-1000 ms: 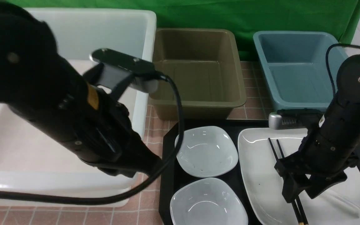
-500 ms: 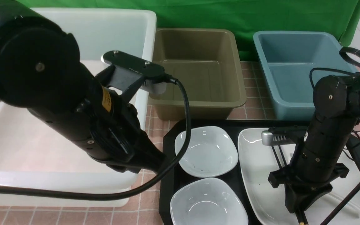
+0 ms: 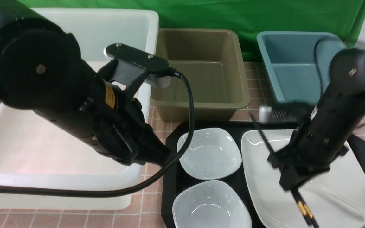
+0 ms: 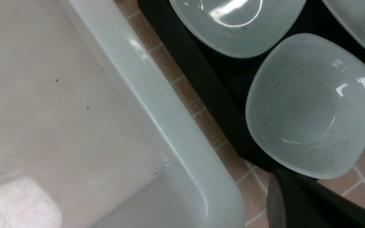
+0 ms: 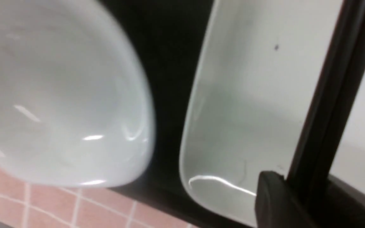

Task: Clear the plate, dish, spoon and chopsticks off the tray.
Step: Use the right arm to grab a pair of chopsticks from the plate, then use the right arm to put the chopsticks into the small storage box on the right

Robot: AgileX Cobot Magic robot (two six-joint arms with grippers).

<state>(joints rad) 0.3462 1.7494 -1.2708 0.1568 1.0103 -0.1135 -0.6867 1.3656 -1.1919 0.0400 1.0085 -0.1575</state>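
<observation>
The black tray (image 3: 169, 177) holds two small white dishes (image 3: 209, 153) (image 3: 211, 205) and the large white plate (image 3: 261, 180). My right gripper (image 3: 291, 185) hangs over the plate, shut on the black chopsticks (image 3: 262, 138), which slant in the air with their light ends low (image 3: 304, 210). In the right wrist view the chopsticks (image 5: 331, 95) run out from between the fingers (image 5: 271, 196) above the plate (image 5: 242, 95). A pale spoon (image 3: 334, 199) shows only faintly on the plate. My left gripper (image 3: 160, 156) is shut and empty by the tray's left rim (image 4: 201, 85), close to the near dish (image 4: 312, 104).
A big white bin (image 3: 74, 38) stands on the left, right beside my left arm. Behind the tray are an olive bin (image 3: 198, 98) and a blue bin (image 3: 296, 72). A black cable (image 3: 185, 104) loops off the left wrist over the tray's left edge.
My right gripper has shut on the chopsticks and raised them off the plate, swinging them to a slant. The left arm shifted slightly towards the tray and then kept moving a little.
</observation>
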